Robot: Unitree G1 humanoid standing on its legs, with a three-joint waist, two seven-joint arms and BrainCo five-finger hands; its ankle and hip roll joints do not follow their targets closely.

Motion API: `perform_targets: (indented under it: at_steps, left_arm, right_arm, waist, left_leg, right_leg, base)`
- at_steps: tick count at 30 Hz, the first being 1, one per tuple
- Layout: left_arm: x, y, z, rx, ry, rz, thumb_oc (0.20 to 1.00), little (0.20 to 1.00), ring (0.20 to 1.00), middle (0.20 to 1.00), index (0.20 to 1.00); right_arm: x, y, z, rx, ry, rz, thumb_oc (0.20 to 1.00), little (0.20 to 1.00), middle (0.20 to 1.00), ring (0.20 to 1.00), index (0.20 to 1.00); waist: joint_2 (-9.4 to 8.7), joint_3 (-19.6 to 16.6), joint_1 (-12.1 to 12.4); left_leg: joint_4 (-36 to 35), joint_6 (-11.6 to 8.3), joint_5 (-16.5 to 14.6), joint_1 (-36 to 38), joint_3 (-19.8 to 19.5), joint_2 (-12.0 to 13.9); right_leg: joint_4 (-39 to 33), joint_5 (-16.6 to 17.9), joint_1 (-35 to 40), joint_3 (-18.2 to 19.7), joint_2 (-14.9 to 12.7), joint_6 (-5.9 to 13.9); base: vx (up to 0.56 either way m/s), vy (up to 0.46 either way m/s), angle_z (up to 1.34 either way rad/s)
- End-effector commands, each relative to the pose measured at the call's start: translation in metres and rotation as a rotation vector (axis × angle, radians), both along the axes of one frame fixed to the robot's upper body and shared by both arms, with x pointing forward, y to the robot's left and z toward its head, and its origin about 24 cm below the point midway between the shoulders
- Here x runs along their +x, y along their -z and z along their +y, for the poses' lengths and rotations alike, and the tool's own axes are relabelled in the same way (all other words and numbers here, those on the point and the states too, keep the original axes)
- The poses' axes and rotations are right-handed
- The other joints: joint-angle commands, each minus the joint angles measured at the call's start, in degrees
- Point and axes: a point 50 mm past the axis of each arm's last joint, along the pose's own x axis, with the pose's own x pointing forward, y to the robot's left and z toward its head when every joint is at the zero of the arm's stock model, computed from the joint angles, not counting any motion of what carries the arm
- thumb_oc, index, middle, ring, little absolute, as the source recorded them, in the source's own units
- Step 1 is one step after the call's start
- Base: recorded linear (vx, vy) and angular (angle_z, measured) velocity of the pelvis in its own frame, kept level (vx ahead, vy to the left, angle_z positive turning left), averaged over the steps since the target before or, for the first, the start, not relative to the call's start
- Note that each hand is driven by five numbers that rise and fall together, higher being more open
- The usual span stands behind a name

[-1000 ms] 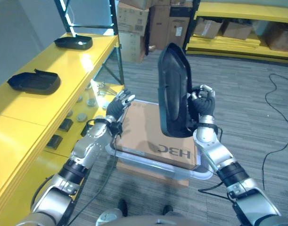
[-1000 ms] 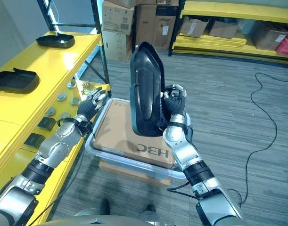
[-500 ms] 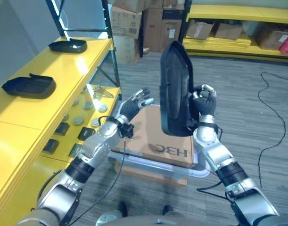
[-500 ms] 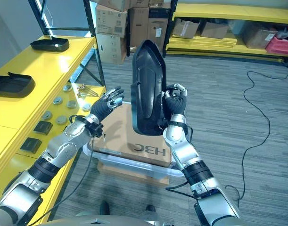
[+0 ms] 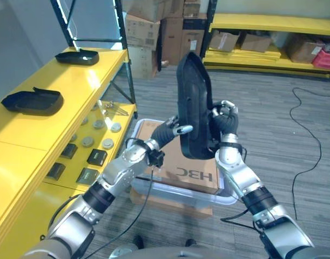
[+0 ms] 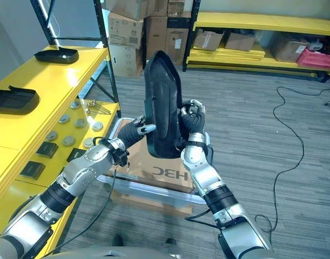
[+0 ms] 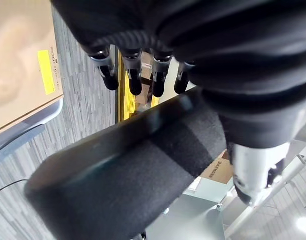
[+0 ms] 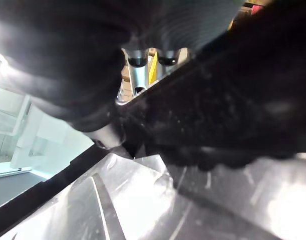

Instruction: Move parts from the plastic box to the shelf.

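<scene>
Black moulded part [image 5: 194, 105]: held upright, narrow end up, above the plastic box [image 5: 178, 191]. Right hand [image 5: 223, 123]: fingers curled round the part's right edge near its lower half, gripping it. Left hand [image 5: 173, 130]: at the part's left side, fingers straight and relaxed, tips at or just beside the lower left edge; contact not clear from the head views, though the left wrist view shows the dark-tipped fingers [image 7: 135, 82] extended just above the part's dark edge, thumb apart on the other side. Plastic box: clear, on a cardboard carton below the part, with a flat brown cardboard sheet [image 5: 178, 156] across its top. Yellow shelf [image 5: 73, 86]: to the robot's left, carrying two more black parts, one near [image 5: 32, 101] and one further back [image 5: 80, 56], well apart from each other. Lower yellow shelf level [image 5: 86, 156]: round grey discs [image 5: 108, 143] and small black square pieces [image 5: 96, 157] laid in rows. Background: stacked cardboard boxes [image 5: 148, 29] beside a black rack post, and a second yellow shelf [image 5: 262, 38] with more cartons. Floor [image 5: 283, 140]: grey carpet.
</scene>
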Motion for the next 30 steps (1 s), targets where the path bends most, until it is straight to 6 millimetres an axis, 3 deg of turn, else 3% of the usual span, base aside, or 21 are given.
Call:
perform_targets:
  at_steps: [1, 30]
  left_arm:
    - [-0.002, -0.02, -0.027, -0.006, 0.101, -0.143, 1.0, 1.0, 1.0, 1.0, 1.0]
    - [-0.003, 0.008, -0.031, 0.167, 0.093, -0.156, 1.0, 1.0, 1.0, 1.0, 1.0]
  right_arm:
    - [0.016, -0.032, 0.015, 0.003, -0.061, -0.117, 0.2, 0.2, 0.2, 0.2, 0.2]
    - [0.018, -0.027, 0.027, -0.051, -0.077, -0.106, 0.2, 0.2, 0.2, 0.2, 0.2]
  waist:
    - [-0.14, -4.05, 1.05]
    - [-0.19, -4.33, 1.17]
  left_leg:
    - [2.94, -0.16, -4.6, 0.19, 1.13, 1.75]
    - [2.65, 0.19, -4.92, 0.77, 0.75, 1.57]
  right_leg:
    - [2.98, -3.13, -2.27, -0.53, -0.64, 3.49]
    - [3.3, -3.49, -2.09, -0.23, -0.55, 3.64]
  base:
    - [0.0, 0.0, 0.0]
    - [0.0, 0.0, 0.0]
